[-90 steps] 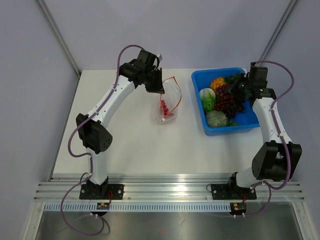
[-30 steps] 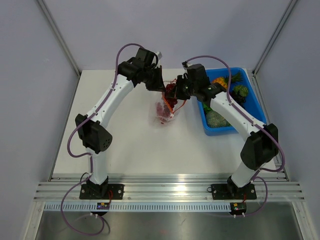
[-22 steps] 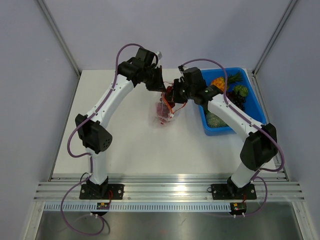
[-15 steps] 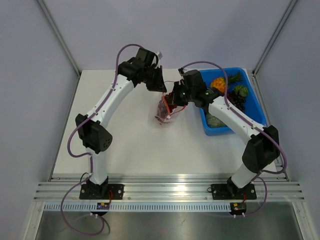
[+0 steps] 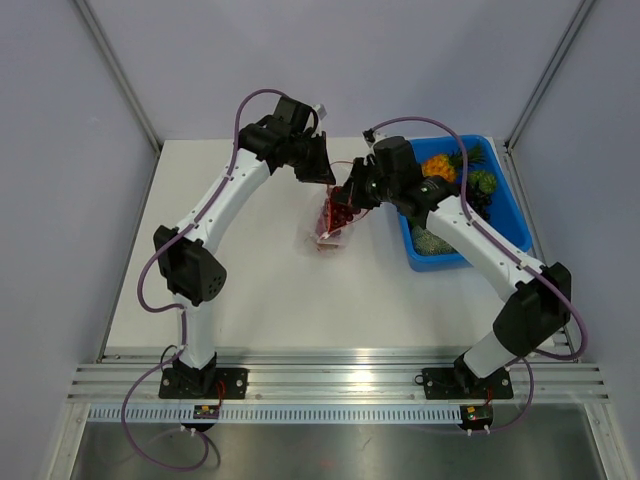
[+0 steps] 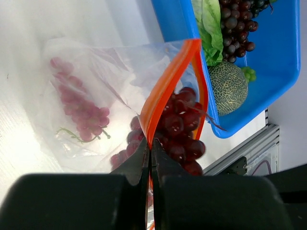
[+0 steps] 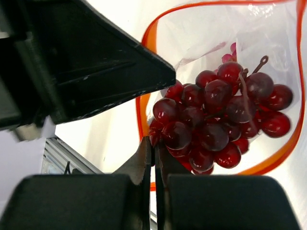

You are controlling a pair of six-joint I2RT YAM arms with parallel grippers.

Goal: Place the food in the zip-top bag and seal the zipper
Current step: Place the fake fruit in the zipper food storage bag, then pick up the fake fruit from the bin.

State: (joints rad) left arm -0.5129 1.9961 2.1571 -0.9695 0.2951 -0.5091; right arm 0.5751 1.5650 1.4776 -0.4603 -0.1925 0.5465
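Observation:
The clear zip-top bag (image 5: 330, 228) hangs over the table with its mouth open. My left gripper (image 5: 322, 178) is shut on the bag's orange-red zipper strip (image 6: 169, 84) and holds it up; its fingertips (image 6: 150, 143) pinch the strip's edge. My right gripper (image 5: 347, 195) is shut on a bunch of dark red grapes (image 7: 216, 124), pinched at its edge, and holds it inside the ring of the zipper (image 7: 144, 43). The bunch also shows in the left wrist view (image 6: 180, 129), between the two sides of the strip. A pink grape bunch (image 6: 79, 108) lies in the bag's bottom.
The blue bin (image 5: 472, 262) stands right of the bag, with a green melon (image 6: 230, 86), a lettuce leaf (image 6: 207, 24), dark purple grapes (image 6: 235, 24) and a pineapple (image 5: 440, 165). The two grippers are very close together above the bag.
My right arm has swung left from the bin to the bag with the dark red grapes. Over the last second the bunch has gone down into the bag's mouth. The left gripper has stayed put.

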